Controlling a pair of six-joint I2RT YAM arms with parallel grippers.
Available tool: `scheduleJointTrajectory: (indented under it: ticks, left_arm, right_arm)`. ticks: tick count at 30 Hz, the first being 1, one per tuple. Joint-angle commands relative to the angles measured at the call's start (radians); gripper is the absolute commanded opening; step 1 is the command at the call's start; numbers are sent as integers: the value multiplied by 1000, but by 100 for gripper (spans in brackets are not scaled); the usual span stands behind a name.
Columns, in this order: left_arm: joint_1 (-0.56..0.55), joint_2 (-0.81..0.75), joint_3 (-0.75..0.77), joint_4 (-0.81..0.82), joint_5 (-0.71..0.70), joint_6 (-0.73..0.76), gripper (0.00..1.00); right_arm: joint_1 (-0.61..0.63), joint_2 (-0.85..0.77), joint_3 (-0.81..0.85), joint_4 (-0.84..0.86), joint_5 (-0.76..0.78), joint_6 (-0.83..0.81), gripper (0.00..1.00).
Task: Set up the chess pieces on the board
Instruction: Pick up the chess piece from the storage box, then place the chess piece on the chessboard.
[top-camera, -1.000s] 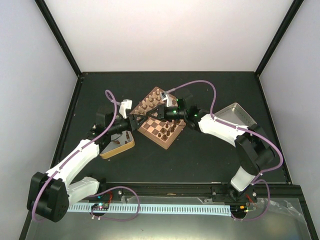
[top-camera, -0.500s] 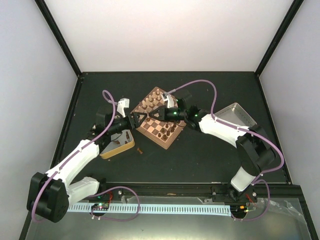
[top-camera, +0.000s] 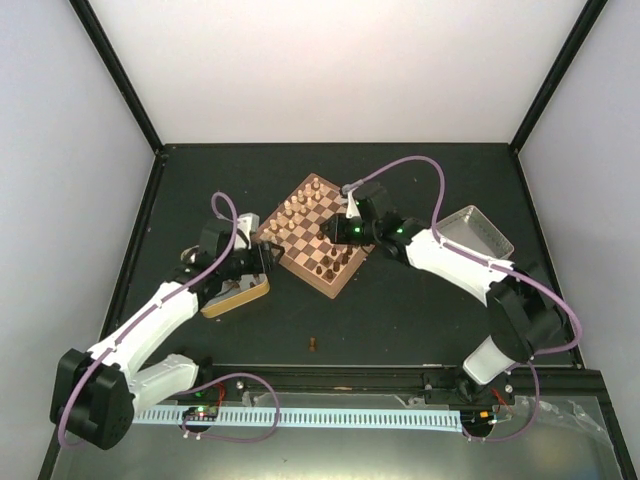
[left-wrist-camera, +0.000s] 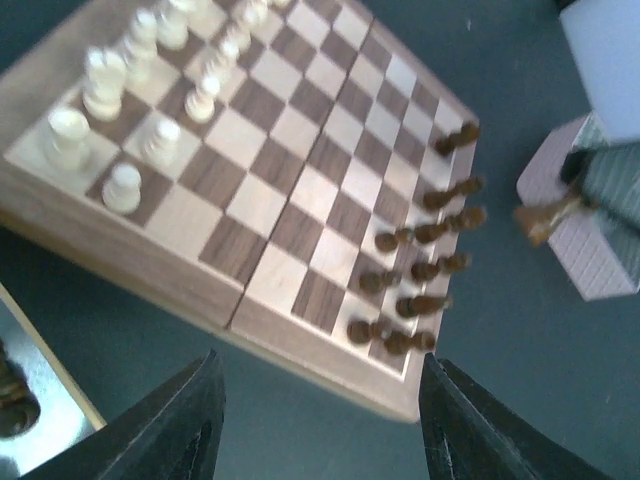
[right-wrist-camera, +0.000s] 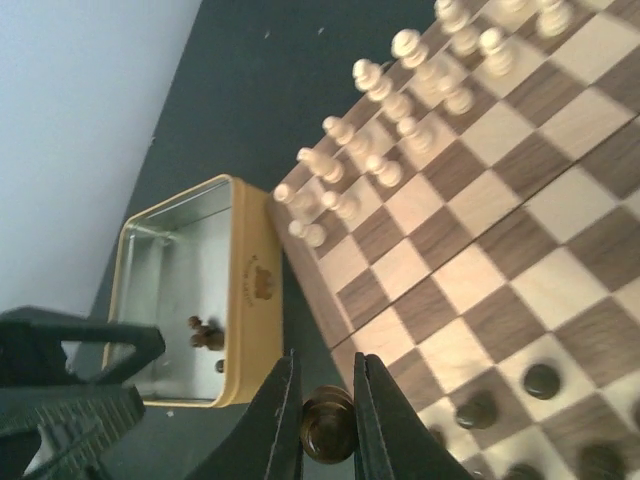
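- Since a second ago a loose piece (top-camera: 314, 344) has appeared on the counter (top-camera: 400, 320). Half a second back it lay just off the near-left side of the board (top-camera: 316, 236). Now it sits well away from the board, close to the counter's near edge. Whether it is upright or tipped I cannot tell.
- Over that same second the left hand (left-wrist-camera: 320, 368) has drawn back from the board's left corner toward the tin (top-camera: 240, 297).
- Most of the dark chess pieces (left-wrist-camera: 420, 270) crowd the squares along one side of the board, in two loose rows at its near-right edge as seen from above.
- One more dark piece (right-wrist-camera: 328, 428) is off the board, pinched between the fingers of the right hand (right-wrist-camera: 327, 378). These are closed narrowly on it, above the board.
- The cream chessmen (right-wrist-camera: 400, 120) fill the opposite side of the board, and the middle squares are bare.
- The left hand stands wide with nothing between its fingers (left-wrist-camera: 175, 425). It hangs just off the board's edge, between board and tin.
- The gold-rimmed tin lies beside the board's left corner and has a few dark chessmen (right-wrist-camera: 203, 335) on its floor.
- A shallow metal tray (top-camera: 478, 232) sits on the counter to the right, apart from the board and partly under the right arm.
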Motion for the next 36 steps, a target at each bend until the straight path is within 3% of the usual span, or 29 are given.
scheduleJointTrajectory:
  ticks: [1,9,24,32,36]
  left_arm:
    - [-65,-13,28,-161,-37,96,54]
    - [-162,-8,31,-174,-87,102,54]
    - [-168,32,61,-167,-112,69,56]
    - [-166,-4,78,-258,-326,-8,56]
    - [-165,-21,79,-259,-344,-13,57]
  right_arm:
    - [-11,-72,-16,-85,192,-69,5]
    - [-86,-105,-51,-142,323,-106,7]
    - [-197,67,51,-174,549,-236,7]
    - [-201,152,87,-120,581,-307,7]
    - [-206,207,114,-118,577,-322,7]
